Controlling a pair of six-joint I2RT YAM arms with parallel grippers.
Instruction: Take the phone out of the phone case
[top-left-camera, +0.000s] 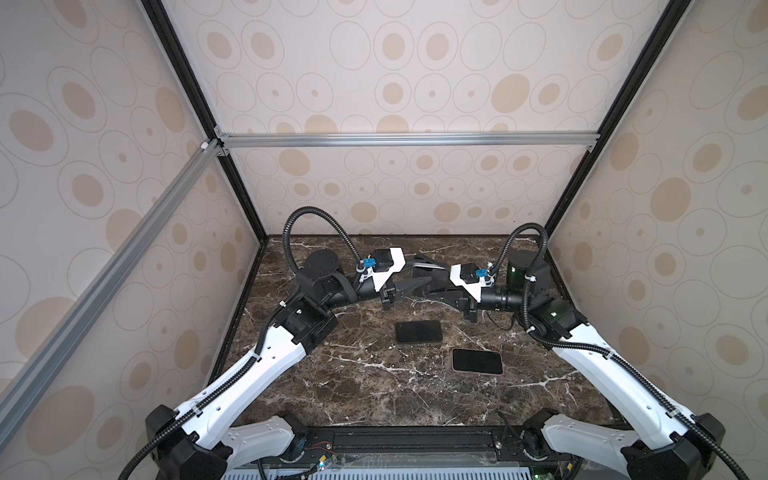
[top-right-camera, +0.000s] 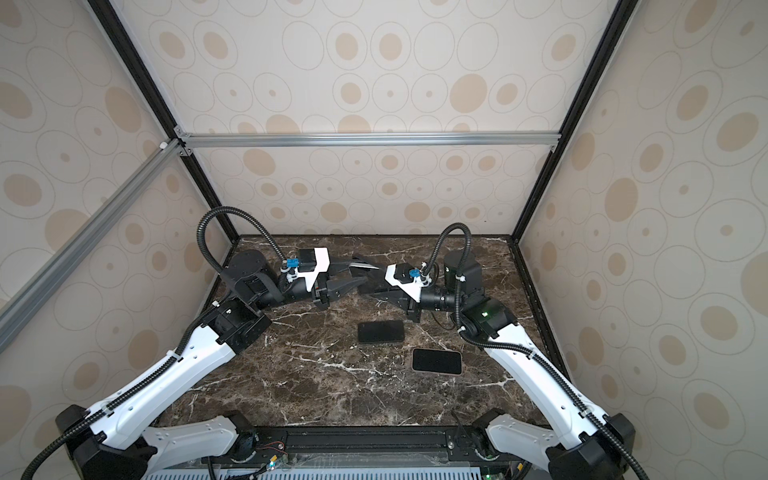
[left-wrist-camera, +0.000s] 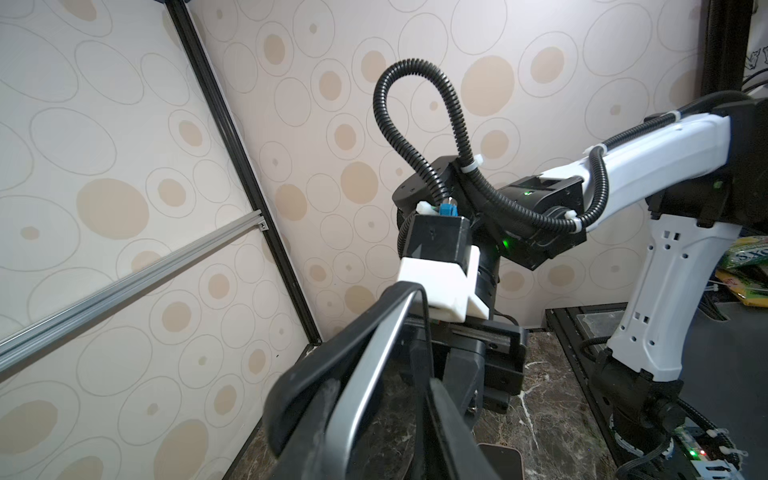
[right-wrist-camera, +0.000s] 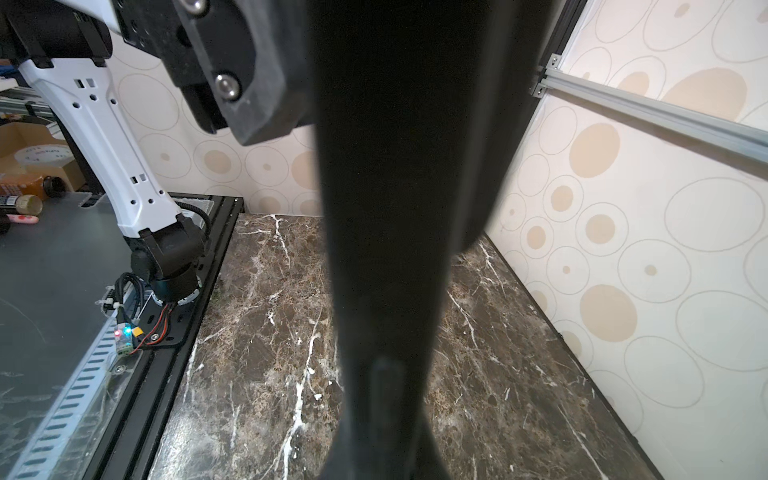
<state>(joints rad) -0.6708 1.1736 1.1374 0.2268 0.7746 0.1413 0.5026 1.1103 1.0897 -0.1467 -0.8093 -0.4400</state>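
Both arms meet above the back middle of the marble table, with the phone in its black phone case (top-left-camera: 430, 272) (top-right-camera: 363, 270) in the air between them. In the left wrist view the phone's silver edge (left-wrist-camera: 365, 390) runs between the fingers of my left gripper (left-wrist-camera: 382, 428), which is part open. The case's black rim (left-wrist-camera: 316, 370) bows away from that edge on one side. My left gripper (top-left-camera: 419, 276) comes in from the left. My right gripper (top-left-camera: 432, 293) (right-wrist-camera: 384, 415) comes from the right, shut on the dark case (right-wrist-camera: 399, 145). The rest of the phone is hidden.
A black phone-shaped slab (top-left-camera: 417, 331) (top-right-camera: 381, 331) lies flat on the table (top-left-camera: 353, 395) in front of the grippers. A second one with a beige rim (top-left-camera: 477, 361) (top-right-camera: 436, 361) (left-wrist-camera: 500, 459) lies nearer and to the right. Patterned walls close three sides.
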